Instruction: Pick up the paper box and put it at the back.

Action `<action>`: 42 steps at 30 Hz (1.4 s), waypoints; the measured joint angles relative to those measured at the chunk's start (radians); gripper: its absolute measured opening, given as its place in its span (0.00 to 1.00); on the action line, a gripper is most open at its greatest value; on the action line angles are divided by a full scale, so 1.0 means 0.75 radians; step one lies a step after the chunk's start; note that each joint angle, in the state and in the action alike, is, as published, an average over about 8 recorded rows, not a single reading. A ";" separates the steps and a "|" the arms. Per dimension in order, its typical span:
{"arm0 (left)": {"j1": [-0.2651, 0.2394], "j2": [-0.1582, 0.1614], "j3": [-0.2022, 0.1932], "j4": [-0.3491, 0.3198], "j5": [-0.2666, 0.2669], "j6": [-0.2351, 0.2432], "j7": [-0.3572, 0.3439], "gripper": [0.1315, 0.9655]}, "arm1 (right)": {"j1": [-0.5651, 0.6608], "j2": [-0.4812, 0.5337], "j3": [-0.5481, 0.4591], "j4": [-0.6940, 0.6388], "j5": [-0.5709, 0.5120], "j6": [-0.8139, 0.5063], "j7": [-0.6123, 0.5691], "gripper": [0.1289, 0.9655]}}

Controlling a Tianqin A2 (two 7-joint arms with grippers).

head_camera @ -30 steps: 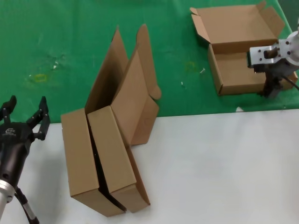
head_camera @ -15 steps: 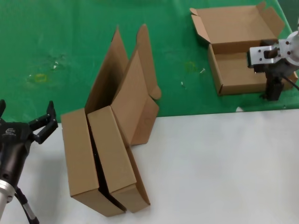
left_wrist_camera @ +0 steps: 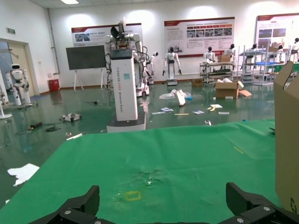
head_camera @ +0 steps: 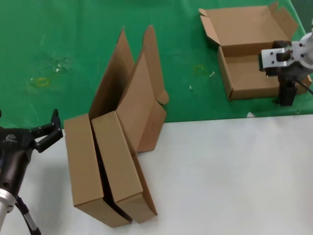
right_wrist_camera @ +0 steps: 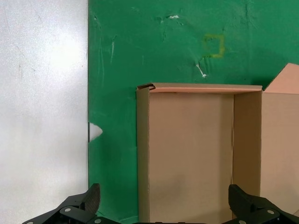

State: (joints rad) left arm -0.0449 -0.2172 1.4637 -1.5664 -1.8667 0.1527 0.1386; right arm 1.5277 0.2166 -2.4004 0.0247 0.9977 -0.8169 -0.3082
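Two paper boxes [head_camera: 83, 166] [head_camera: 117, 161] stand on edge side by side on the white tabletop [head_camera: 220, 171] at the front left. Their open lids [head_camera: 132, 83] lean back over the green cloth [head_camera: 73, 39]. A third paper box [head_camera: 249, 73] lies open on the cloth at the back right. My left gripper [head_camera: 27, 128] is wide open and empty, just left of the standing boxes. One box's edge [left_wrist_camera: 287, 140] shows in the left wrist view, beside my left gripper [left_wrist_camera: 162, 191]. My right gripper [head_camera: 286, 95] is open and empty above the third box [right_wrist_camera: 187, 158], as the right wrist view shows [right_wrist_camera: 163, 193].
The cloth's front edge meets the white tabletop [right_wrist_camera: 42, 116] close to the third box. Faint yellowish marks [head_camera: 41, 81] and small white scraps [head_camera: 211, 74] lie on the cloth. A white scrap [head_camera: 250, 115] lies at the cloth's edge.
My left gripper's fingers have spread wider, and one finger has moved toward the nearest standing box. My right gripper has barely moved. The boxes have not moved.
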 joint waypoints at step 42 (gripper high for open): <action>0.017 -0.031 0.051 -0.013 0.025 -0.058 -0.052 1.00 | -0.577 0.032 0.302 0.595 0.303 0.308 0.116 1.00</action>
State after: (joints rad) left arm -0.0322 -0.2406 1.5023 -1.5759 -1.8478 0.1095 0.0994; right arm 1.0951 0.2403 -2.1737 0.4706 1.2247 -0.5856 -0.2211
